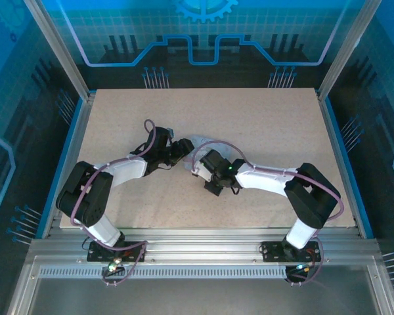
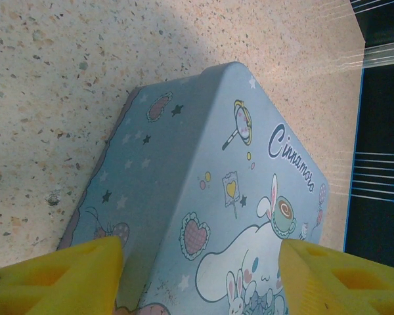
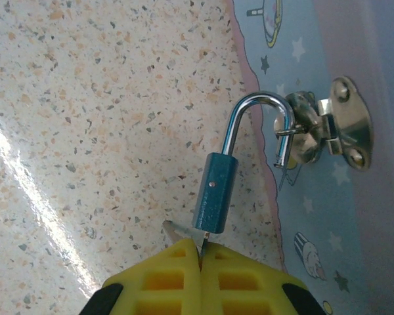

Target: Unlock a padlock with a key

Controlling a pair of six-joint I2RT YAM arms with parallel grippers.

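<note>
— What sits nearest the right wrist camera?
— The right pincer (image 3: 201, 254), at 6 o'clock. Its yellow fingers are shut tight on the one key (image 3: 178, 231). Only a sliver of metal shows past the tips, running into the foot of the padlock (image 3: 213, 193).

— How does the padlock lie?
— There is one, just beyond the tips. Its long axis runs from 6 o'clock toward 12, leaning a touch to 1. The keyhole end points back at the pincer and the shackle (image 3: 256, 108) points away. The shackle's free leg comes down at 3 o'clock of the body, outside it, at the loop of the single hasp (image 3: 338, 125).

— Is it resting on the surface?
— The body is over the tabletop (image 3: 85, 98), just beside the tin's edge. I cannot tell whether it touches down.

— And the other side?
— The left pincer (image 2: 200, 262) stands wide, with one finger at 7 o'clock and one at 5. The one tin (image 2: 184, 164) is between them, and neither finger looks pressed to it. It is pale blue, printed with a cartoon rabbit, hearts and stars.

— The surface, the room?
— The tabletop is pale and speckled, with a streak of glare. From above, two arms (image 1: 262, 177) meet near its middle, with the tin toward 12 o'clock of the pincers. Farther out stand blue see-through walls (image 1: 26, 98) with line patterns, set in a metal frame.
</note>
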